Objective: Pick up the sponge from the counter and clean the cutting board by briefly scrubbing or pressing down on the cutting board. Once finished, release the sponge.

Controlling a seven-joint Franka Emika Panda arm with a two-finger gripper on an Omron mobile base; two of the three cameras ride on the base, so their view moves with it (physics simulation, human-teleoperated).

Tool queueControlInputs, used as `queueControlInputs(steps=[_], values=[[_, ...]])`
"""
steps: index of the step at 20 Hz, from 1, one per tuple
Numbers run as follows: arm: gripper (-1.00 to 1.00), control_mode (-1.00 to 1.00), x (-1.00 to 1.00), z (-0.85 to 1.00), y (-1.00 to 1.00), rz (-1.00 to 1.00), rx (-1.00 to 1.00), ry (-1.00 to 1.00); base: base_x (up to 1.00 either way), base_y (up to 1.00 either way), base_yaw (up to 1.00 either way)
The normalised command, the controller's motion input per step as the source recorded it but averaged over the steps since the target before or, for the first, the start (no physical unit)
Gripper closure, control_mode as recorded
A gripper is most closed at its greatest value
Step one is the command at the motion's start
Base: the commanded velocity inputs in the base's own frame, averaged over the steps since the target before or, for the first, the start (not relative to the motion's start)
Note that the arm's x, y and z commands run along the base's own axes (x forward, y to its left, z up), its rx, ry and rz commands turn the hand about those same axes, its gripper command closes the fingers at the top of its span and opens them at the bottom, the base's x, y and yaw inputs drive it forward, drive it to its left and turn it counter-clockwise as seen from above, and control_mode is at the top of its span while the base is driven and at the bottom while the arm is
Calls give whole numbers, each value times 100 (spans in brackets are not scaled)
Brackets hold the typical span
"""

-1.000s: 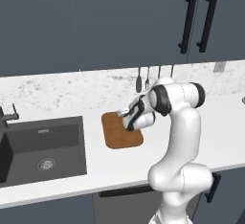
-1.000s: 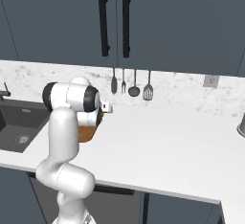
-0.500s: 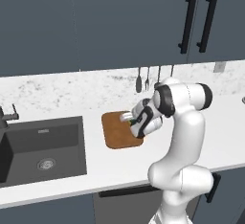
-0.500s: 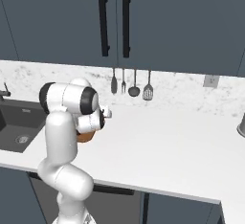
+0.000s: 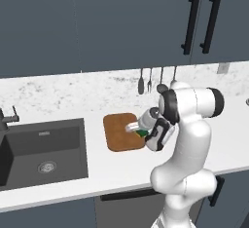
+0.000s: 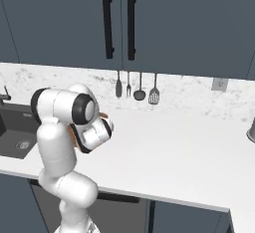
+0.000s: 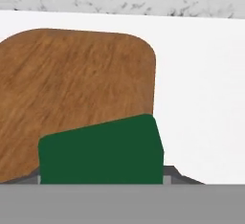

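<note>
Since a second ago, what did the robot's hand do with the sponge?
The gripper, shut on the sponge, swung from over the cutting board's back edge toward its front along the right side, nearer the arm. The board, sink and hanging utensils stayed put.

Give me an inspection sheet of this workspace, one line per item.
Surface: white counter, marbled backsplash.
Job's things: brown cutting board flat on the counter right of the sink; green sponge held at the board's right edge.
Clutter: nothing seen on the board besides the sponge.
End effector: end effector shut on the sponge, over the board's right side.
Cables: nothing seen.
Surroundings: dark sink basin with faucet; utensils hanging on the backsplash; dark cabinets above.
</note>
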Motion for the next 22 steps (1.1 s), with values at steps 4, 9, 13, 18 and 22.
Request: queueControlInputs(steps=[4, 9, 13, 18, 22], values=[[100, -100, -82, -39, 0, 0, 0, 9, 0, 0, 0], [100, -100, -84, -39, 0, 0, 0, 12, 0, 0, 0], [100, -100, -78, -36, 0, 0, 0, 15, 0, 0, 0], [100, -100, -56, -21, 17, 0, 0, 10, 0, 0, 0], [100, -100, -12, 48, 36, 0, 0, 0, 0, 0, 0]])
